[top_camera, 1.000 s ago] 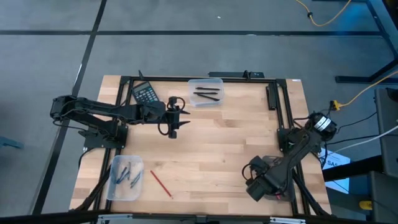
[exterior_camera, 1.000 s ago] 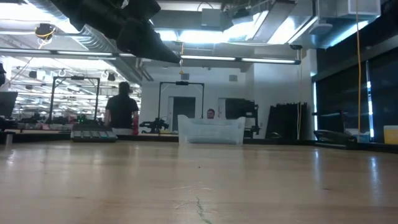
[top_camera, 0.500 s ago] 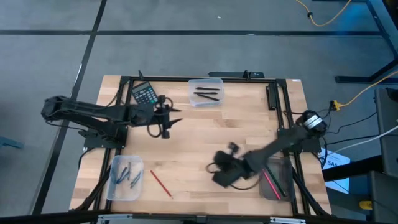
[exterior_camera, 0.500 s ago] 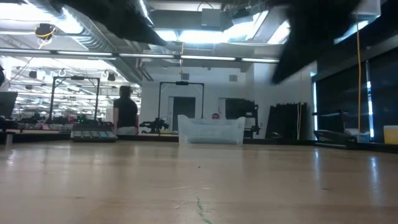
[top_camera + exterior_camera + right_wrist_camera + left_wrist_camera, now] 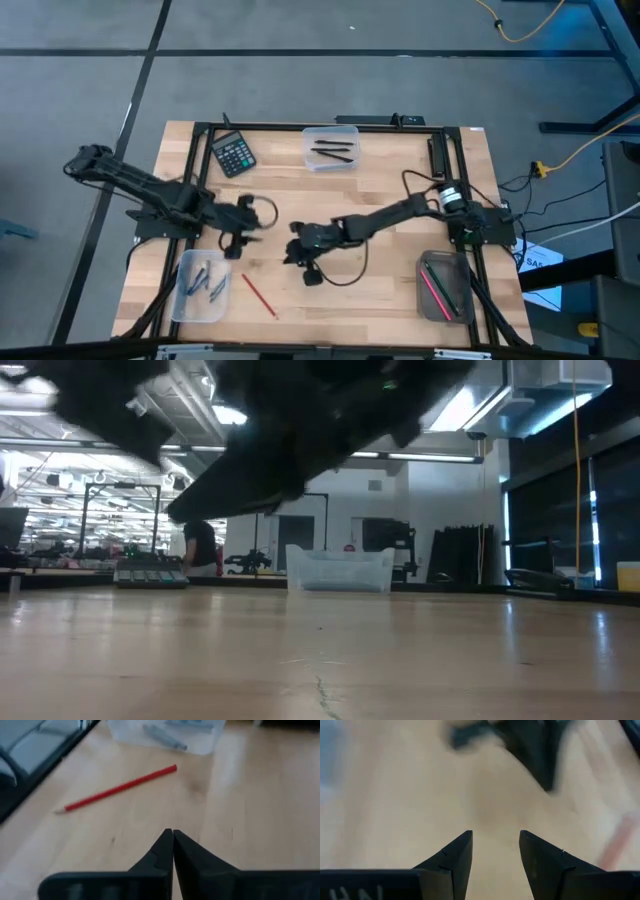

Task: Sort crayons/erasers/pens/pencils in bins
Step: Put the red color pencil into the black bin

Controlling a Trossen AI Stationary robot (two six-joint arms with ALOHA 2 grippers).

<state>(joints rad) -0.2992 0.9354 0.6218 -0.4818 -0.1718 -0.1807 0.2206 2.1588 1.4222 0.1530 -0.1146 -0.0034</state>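
The left gripper, its two dark fingers spread and holding nothing, should drop straight over the thin red pencil lying bare on the wood at lower left of the high view, beside the clear plastic bin, while the right gripper waits, closed

I see the light wooden butcher-block table framed by black metal rails. A black calculator lies near the far left corner. Off the table — a yellow cable on grey floor, and a person stands in the room beyond.
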